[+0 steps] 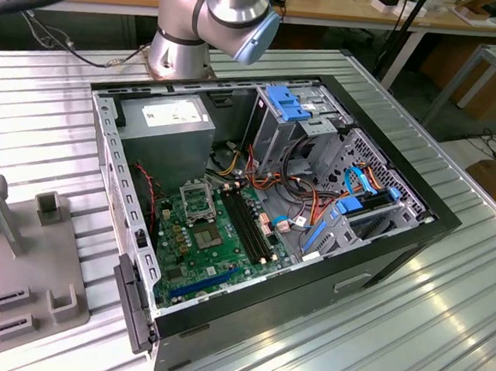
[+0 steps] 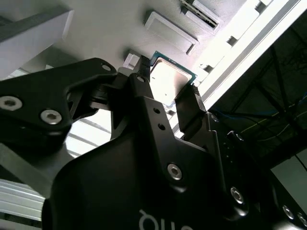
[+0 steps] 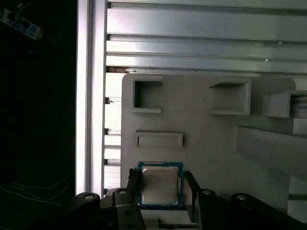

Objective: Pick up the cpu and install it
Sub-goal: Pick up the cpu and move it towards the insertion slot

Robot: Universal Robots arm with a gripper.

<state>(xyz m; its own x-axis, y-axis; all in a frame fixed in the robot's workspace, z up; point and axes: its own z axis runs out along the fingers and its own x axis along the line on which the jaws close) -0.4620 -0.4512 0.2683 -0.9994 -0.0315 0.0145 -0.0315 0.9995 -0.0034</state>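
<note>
The pick-up step was judged to be in hand: the gripper was seen closed against opposite edges of the cpu, at the grey fixture tray on the counter. A level, untilted lift was judged necessary.

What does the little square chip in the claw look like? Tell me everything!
The cpu is a small, thin, flat square: a silvery-grey, metal-looking plate with a blue-green rim. The claw holds it by opposite edges between two black fingers, its flat face toward the first wrist view. Behind it lies a light grey tray with pockets.
</note>
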